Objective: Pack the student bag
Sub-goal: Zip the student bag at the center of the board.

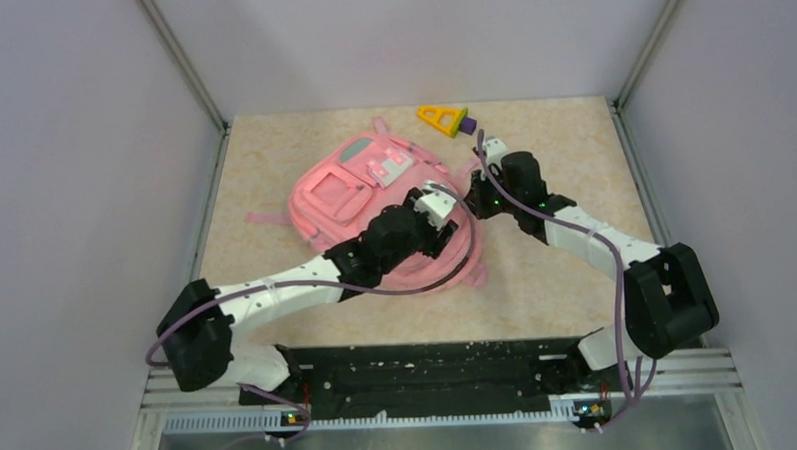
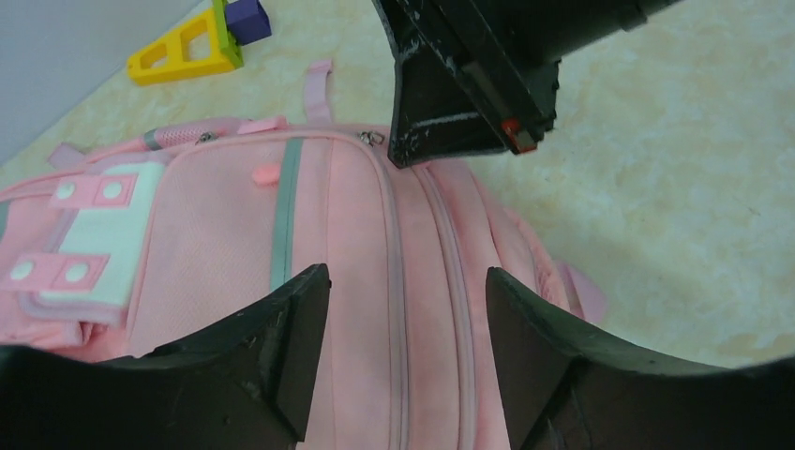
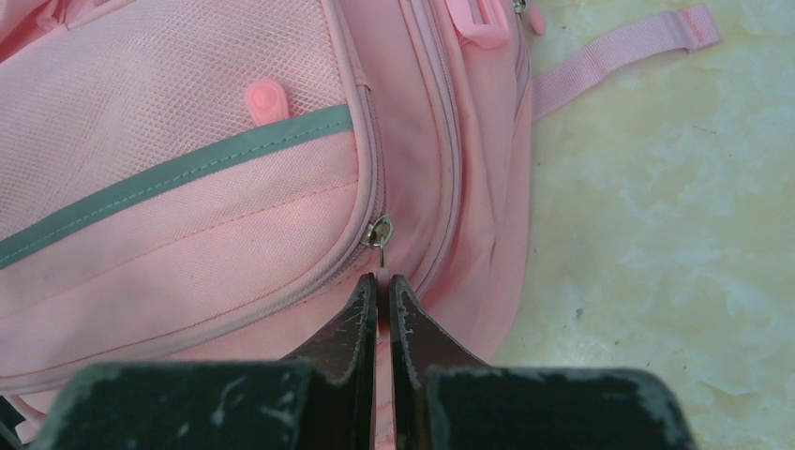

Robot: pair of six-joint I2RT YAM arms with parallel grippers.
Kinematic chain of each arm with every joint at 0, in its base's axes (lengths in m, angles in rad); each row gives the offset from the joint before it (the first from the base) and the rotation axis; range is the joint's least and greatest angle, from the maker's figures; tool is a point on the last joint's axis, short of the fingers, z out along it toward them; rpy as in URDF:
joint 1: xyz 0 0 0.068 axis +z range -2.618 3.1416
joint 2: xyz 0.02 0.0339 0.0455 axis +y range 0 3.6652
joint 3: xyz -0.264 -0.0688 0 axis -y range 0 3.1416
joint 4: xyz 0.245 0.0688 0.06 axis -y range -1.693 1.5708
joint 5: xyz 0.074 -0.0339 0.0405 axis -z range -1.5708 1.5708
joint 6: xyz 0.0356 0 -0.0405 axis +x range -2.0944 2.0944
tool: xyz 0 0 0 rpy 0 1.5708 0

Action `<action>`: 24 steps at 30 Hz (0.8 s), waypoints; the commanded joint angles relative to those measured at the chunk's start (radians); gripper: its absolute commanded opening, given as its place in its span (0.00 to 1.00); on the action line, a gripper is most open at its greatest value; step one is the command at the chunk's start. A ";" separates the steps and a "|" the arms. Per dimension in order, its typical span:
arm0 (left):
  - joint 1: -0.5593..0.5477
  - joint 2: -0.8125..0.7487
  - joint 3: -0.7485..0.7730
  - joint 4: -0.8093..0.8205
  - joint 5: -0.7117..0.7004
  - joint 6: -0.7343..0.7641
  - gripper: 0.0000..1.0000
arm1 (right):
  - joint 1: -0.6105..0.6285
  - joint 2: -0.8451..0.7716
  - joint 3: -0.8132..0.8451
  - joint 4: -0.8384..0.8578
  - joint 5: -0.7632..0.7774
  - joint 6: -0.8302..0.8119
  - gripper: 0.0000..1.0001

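1. Beige marbled tabletop [image 1: 572, 159], walled in by pale panels, carries the student bag [image 1: 368, 196], a soft pink backpack lying flat with its front pockets facing up, between the two arms' reach.
2. On the bag's front sit a white patch [image 2: 94, 239] with pink snap tabs, and a mesh pocket crossed by a grey stripe [image 3: 187, 169]. A loose pink strap [image 3: 619, 52] trails off the bag's edge onto the tabletop.
3. At the bag's side seam, the right gripper [image 3: 382, 281] has its jaws pressed together on the pink zip pull [image 3: 382, 274] that hangs from a small metal slider [image 3: 378, 231] at the corner of the front pocket.
4. Directly above the bag's upper panel, the left gripper [image 2: 403, 281] hangs with its jaws spread wide; only pink fabric and two zip lines show between its black fingers [image 2: 291, 347], and it holds nothing.
5. The two grippers come close together over the same side of the bag; in the overhead view the left one [image 1: 439, 199] is above the pink fabric and the right one [image 1: 478, 187] is at its rim.
6. Beyond the bag's top end, apart from it, a yellow triangular toy [image 1: 441, 115] with a purple block [image 1: 468, 125] at one end lies on the tabletop near the back wall.
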 commanded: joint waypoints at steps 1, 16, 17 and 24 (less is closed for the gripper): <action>-0.011 0.153 0.140 0.022 -0.082 0.040 0.67 | -0.017 -0.055 -0.002 0.020 -0.009 -0.010 0.00; -0.021 0.351 0.132 0.170 -0.358 0.203 0.18 | -0.017 -0.082 -0.007 0.020 -0.033 -0.022 0.00; -0.023 0.342 0.117 0.175 -0.361 0.206 0.10 | -0.017 -0.081 -0.007 0.019 -0.037 -0.031 0.00; -0.046 0.160 -0.043 0.173 -0.229 0.208 0.00 | -0.017 -0.077 -0.001 0.037 -0.121 -0.107 0.00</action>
